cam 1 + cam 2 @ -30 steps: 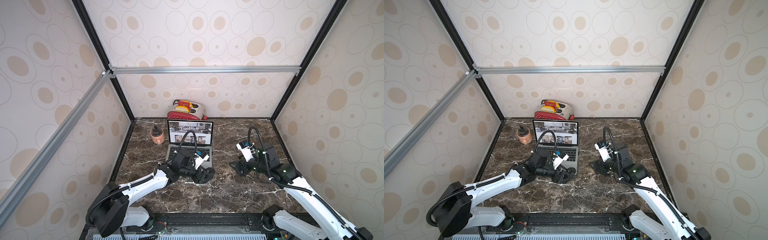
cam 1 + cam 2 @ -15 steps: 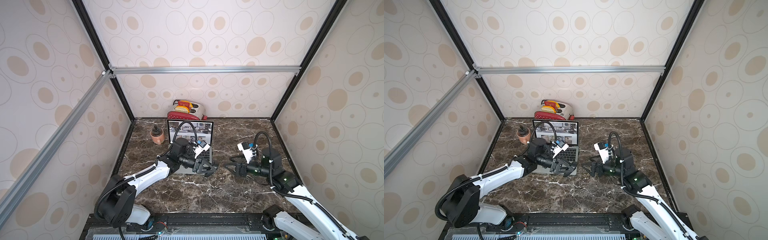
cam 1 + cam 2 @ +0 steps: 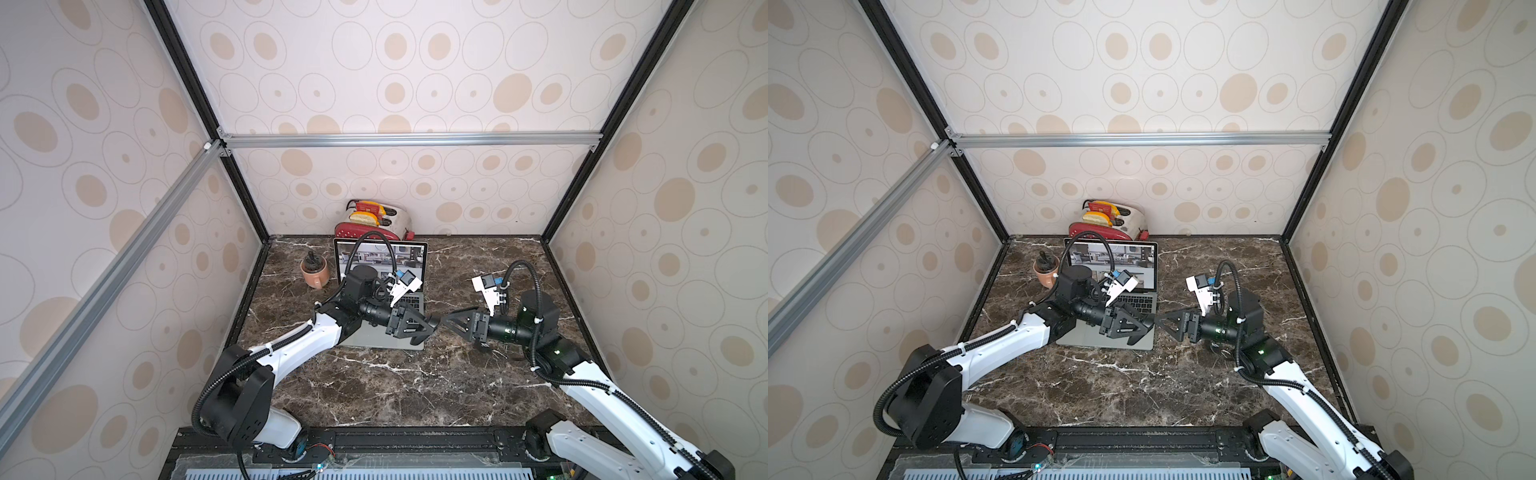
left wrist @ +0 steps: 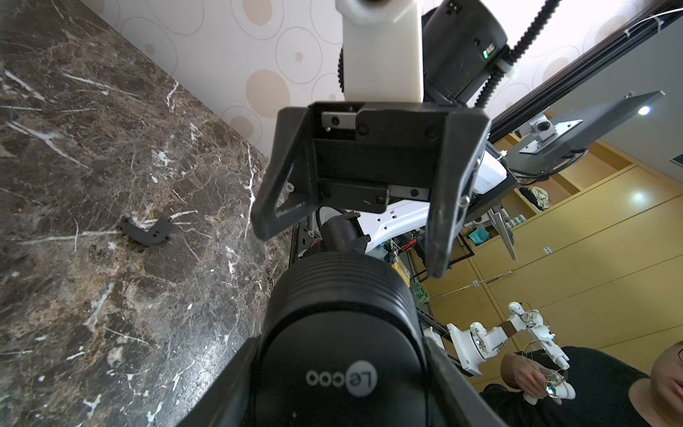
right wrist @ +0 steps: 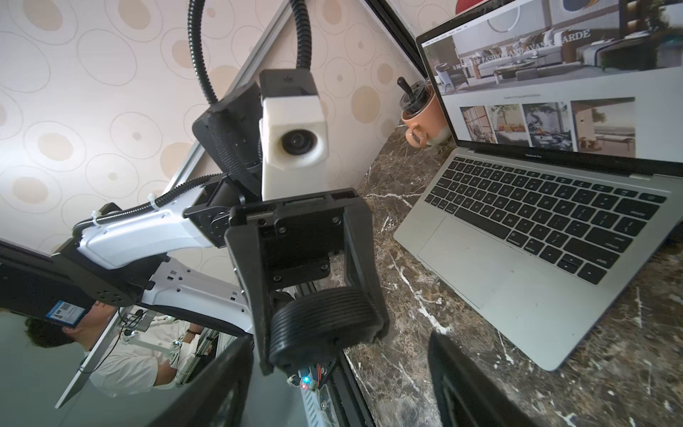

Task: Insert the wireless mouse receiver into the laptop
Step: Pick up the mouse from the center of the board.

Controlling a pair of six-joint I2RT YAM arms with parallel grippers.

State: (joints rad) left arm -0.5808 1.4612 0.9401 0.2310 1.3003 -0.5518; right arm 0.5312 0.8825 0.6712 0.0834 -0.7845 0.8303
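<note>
1. Laptop sits open on the table, screen lit and showing a web page. Trackpad and keys are bare, with nothing resting on them.
2. Left hand is clamped on a black mouse, with a finger on each flank and the ridged end pointing outward. The mouse is held up off the table, at the laptop's right edge, a little behind its near right corner, in both top views.
3. Right hand faces the left hand tip to tip. Its jaws are spread wide with nothing between them. In a top view the two hands almost meet.
4. Receiver: not found in any view. Judgement: it may be stowed in the mouse, but that cannot be confirmed.
5. A curved black piece lies loose on the table. I cannot tell what it is.
6. No plug is seen at the laptop's edges, and the side ports are not resolved at this angle.
7. Progress, as a judgement: early.
   - Done: the mouse is picked up and presented to the other hand.
   - Left: get the receiver out, grip it, line it up with a port and push it in.
</note>
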